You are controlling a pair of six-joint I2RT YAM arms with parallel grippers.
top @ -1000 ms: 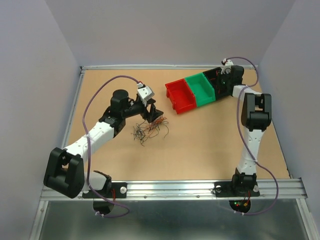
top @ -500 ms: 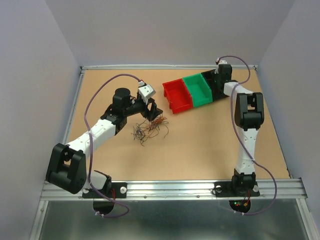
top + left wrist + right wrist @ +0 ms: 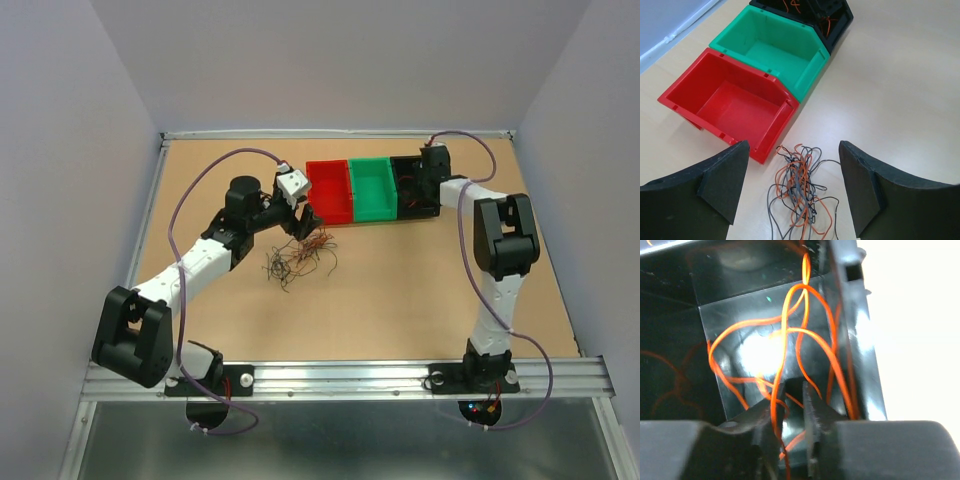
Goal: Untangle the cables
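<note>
Where the two arm bases sit at the near edge of the table (image 3: 400,300), the left arm stretches inward and the right arm runs almost straight to the far side. A bit further in, left of centre, the cables (image 3: 298,257) lie as one loose tangle flat on the board. The wrist view shows orange and dark grey/black strands; any green is too fine to make out. Over the tangle's far end hangs the left gripper (image 3: 304,220), jaws spread wide, w/ the heap showing btwn them; the tips don't touch any strand. Just beyond, 3 bins stand in a row, wall to wall: red bin (image 3: 330,190) nearest the tangle, its near corner close to the outermost strands, then green bin (image 3: 372,188), then black bin (image 3: 408,186) at the right end. Farthest back, the right gripper (image 3: 794,412) is down in the black bin, w/ several orange cables (image 3: 784,340) looped against the glossy wall. Its jaws are nearly pressed together, only a narrow slot btwn them. One orange strand runs down into that slot, but can't tell whether it's actually pinched.
</note>
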